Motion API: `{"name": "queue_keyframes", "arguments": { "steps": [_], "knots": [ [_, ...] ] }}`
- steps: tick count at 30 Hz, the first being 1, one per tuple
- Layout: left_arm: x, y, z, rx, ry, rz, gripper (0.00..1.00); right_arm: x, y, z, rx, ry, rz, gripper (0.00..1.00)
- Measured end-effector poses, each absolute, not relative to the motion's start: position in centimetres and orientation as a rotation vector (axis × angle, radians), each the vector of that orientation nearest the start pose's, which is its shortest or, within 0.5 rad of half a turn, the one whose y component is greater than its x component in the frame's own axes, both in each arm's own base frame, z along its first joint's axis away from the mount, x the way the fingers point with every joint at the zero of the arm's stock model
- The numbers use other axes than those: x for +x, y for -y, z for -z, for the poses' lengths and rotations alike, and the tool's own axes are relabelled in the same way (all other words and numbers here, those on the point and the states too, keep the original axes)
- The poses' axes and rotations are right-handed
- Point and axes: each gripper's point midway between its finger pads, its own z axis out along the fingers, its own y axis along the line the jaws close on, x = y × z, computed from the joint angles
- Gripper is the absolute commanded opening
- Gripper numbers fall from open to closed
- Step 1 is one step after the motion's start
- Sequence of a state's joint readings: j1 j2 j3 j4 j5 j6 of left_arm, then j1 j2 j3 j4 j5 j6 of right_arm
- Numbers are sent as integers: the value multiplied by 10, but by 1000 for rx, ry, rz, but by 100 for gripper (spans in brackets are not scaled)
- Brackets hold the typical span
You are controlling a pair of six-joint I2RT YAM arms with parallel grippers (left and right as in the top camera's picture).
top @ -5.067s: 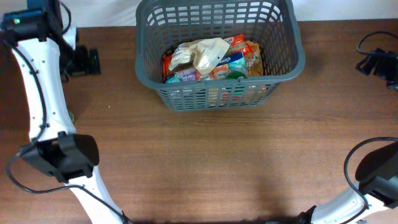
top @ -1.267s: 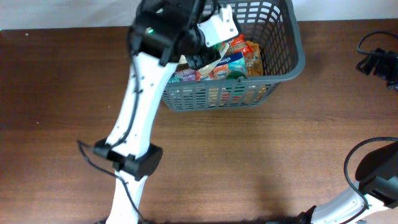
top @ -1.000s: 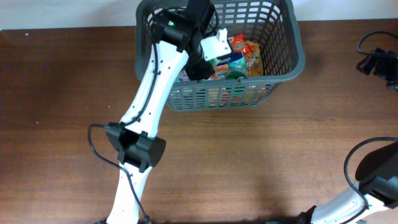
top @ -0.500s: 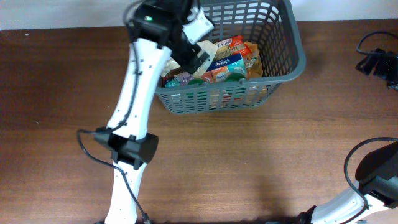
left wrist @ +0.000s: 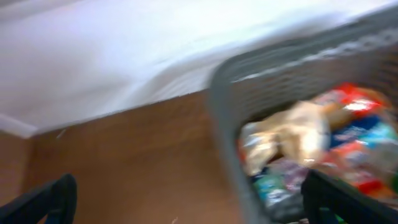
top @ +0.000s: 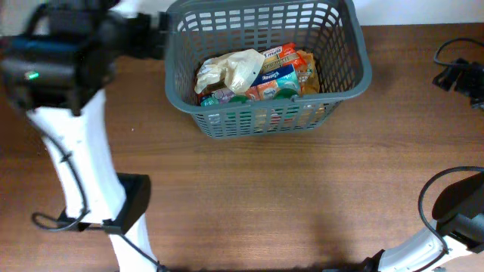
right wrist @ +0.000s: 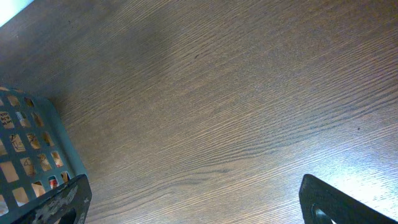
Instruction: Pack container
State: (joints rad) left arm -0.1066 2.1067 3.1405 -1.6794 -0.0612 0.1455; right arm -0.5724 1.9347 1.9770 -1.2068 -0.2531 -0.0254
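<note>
Two grippers, both with jaws spread wide and empty, on my remote feed. Left gripper [left wrist: 196, 210] hangs over wooden table [top: 265, 196] just outside dark grey shopping basket [top: 265, 117]; basket lies ahead of it and off to one side, rim close. Crumpled pale bag [top: 236, 68] tops colourful snack packets [top: 283, 72] inside. Right gripper [right wrist: 199, 202] over tabletop, basket corner beside one finger.

Table [top: 265, 196]: brown wood with fine grain, matte, filling most of the overhead view.
Backdrop [left wrist: 124, 50]: plain white, rising behind the table's far edge; blurred in the left wrist view.
Light: soft, even; paler sheen on the wood in the right wrist view.
</note>
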Motion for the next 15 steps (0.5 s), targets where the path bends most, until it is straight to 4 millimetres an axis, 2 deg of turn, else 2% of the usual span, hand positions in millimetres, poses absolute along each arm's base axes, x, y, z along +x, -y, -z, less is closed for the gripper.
{"name": "queue_keyframes", "arguments": {
  "steps": [3,6,7,11,15],
  "knots": [
    [424,-10,-432,80,-2228,-142,99,403,208,-210,655,-2596,-163,99],
    [427,-40,-421,-23,-2265,-176,99,403,208,-210,655,-2595,-163,99],
    [428,-56,-414,-74,-2288,-194,99,403,208,-210,656,-2596,-163,99],
    [428,-80,-401,-151,-2334,-220,99,403,208,-210,655,-2596,-163,99],
    [427,-87,-398,-170,-2342,-230,99,403,208,-210,655,-2595,-163,99]
  ]
}}
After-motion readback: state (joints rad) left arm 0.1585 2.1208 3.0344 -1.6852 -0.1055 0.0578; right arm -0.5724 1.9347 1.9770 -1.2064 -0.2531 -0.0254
